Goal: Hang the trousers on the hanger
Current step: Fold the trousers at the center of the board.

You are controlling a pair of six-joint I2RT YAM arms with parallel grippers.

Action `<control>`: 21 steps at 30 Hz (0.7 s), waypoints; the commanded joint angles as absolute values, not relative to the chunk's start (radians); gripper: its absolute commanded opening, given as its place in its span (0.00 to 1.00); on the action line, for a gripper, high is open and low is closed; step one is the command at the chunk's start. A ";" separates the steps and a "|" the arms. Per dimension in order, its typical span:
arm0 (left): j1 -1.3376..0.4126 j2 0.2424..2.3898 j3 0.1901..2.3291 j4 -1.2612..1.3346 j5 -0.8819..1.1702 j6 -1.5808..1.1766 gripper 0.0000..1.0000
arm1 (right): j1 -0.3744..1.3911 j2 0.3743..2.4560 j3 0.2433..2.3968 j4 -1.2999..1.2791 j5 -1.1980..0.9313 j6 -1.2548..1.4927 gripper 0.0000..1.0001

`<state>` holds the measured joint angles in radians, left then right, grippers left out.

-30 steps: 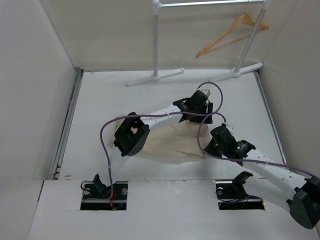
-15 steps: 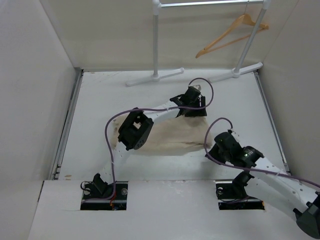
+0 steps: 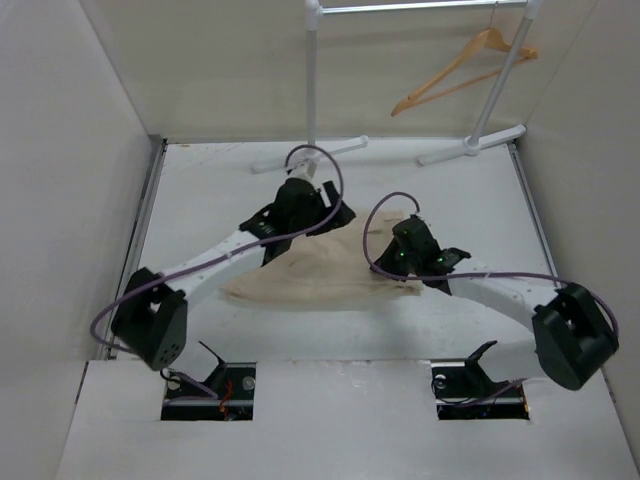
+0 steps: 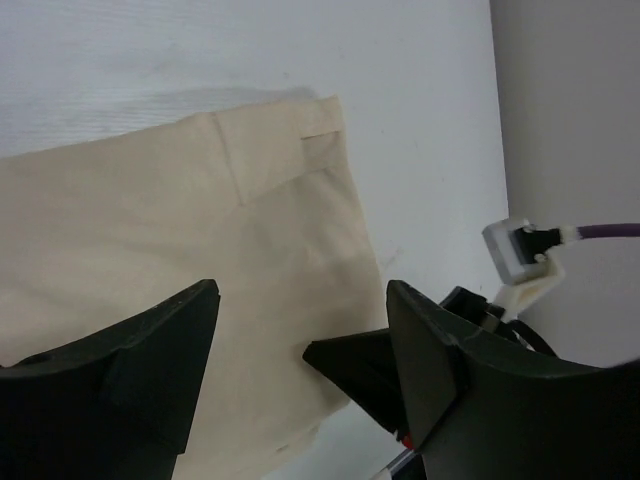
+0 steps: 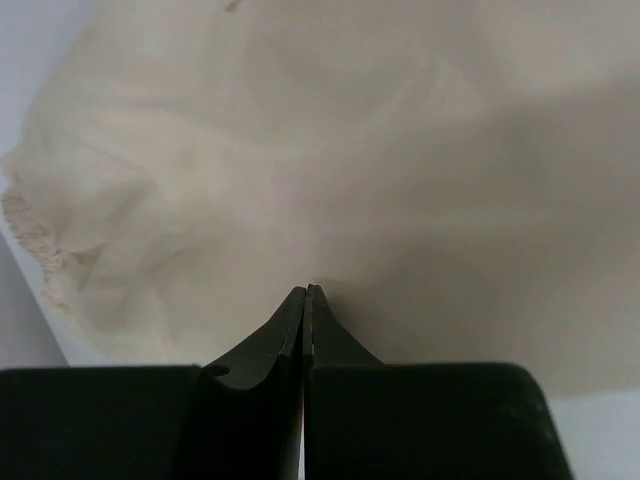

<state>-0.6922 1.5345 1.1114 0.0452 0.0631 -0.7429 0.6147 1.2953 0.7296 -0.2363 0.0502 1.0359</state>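
The beige trousers lie flat and wrinkled on the white table. My left gripper hovers over their far edge, open wide. In the left wrist view the cloth with a belt loop lies below the spread jaws. My right gripper is over the trousers' right end. In the right wrist view its jaws are shut tip to tip, with the tips a little above the cloth; no cloth shows between them. The wooden hanger hangs on the white rack at the back right.
The white clothes rack stands at the table's far edge on two feet. Walls close in on the left and right. Purple cables loop over both arms. The right arm's finger shows in the left wrist view.
The left arm has drawn back and lifted and its gripper has moved left along the trousers' far edge. The right gripper has moved up and left over the trousers' right end. The cloth now lies flatter.
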 commanded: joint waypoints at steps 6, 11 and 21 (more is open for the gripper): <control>-0.449 1.371 0.617 0.143 -0.057 -0.917 0.64 | 0.748 1.344 0.481 0.104 0.097 1.253 0.06; -0.285 1.370 0.516 0.186 -0.042 -0.916 0.64 | 0.766 1.428 0.388 0.201 0.098 1.289 0.14; -0.075 1.143 0.509 0.032 0.031 -0.868 0.64 | 0.630 1.014 0.396 0.074 0.071 1.195 0.42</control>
